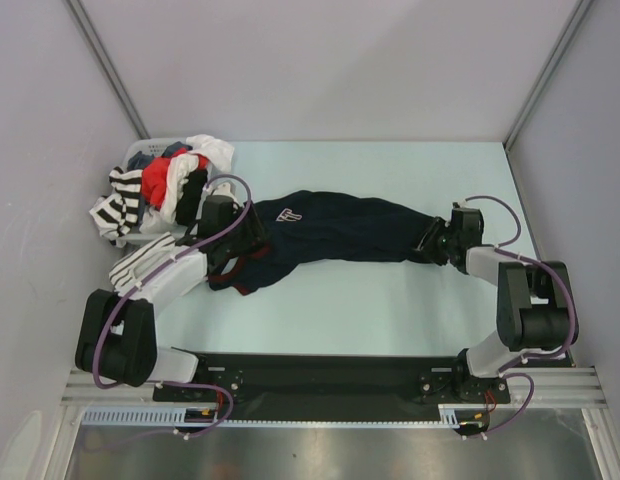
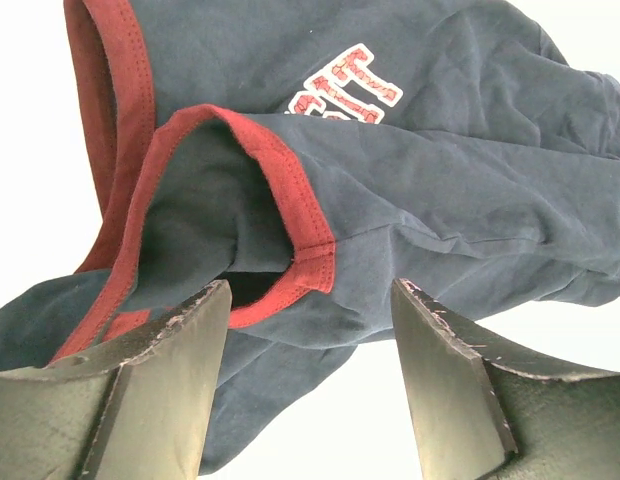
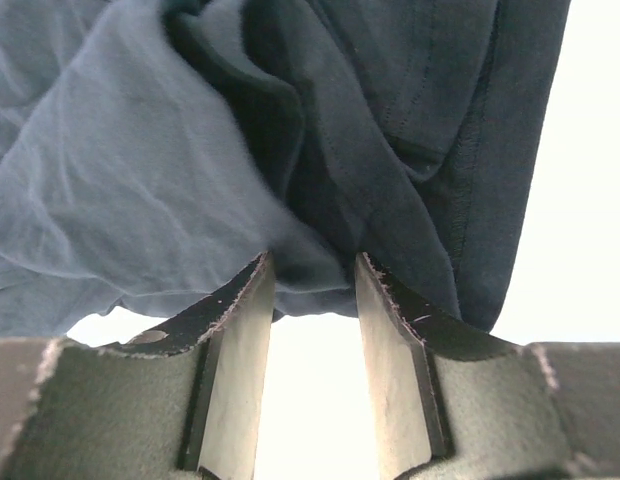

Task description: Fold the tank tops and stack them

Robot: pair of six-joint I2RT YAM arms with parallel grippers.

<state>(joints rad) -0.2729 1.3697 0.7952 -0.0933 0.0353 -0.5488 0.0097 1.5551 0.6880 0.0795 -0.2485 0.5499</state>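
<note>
Between left claw (image 2: 310,300) and right claw (image 3: 310,268) | navy jersey (image 1: 340,230) lies outstretched

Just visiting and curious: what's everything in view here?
navy tank top: one, dark navy with maroon trim, stretched across the table between the arms
striped top: one, white with thin dark stripes, left by the basket
basket: one, white, far left corner
clothes pile: several, striped, red, white, in the basket
table: one, pale, under everything
arms: two, white and black, near edge
left fingers: two, black, open by the maroon trim
right fingers: two, black, open at the other end
</note>
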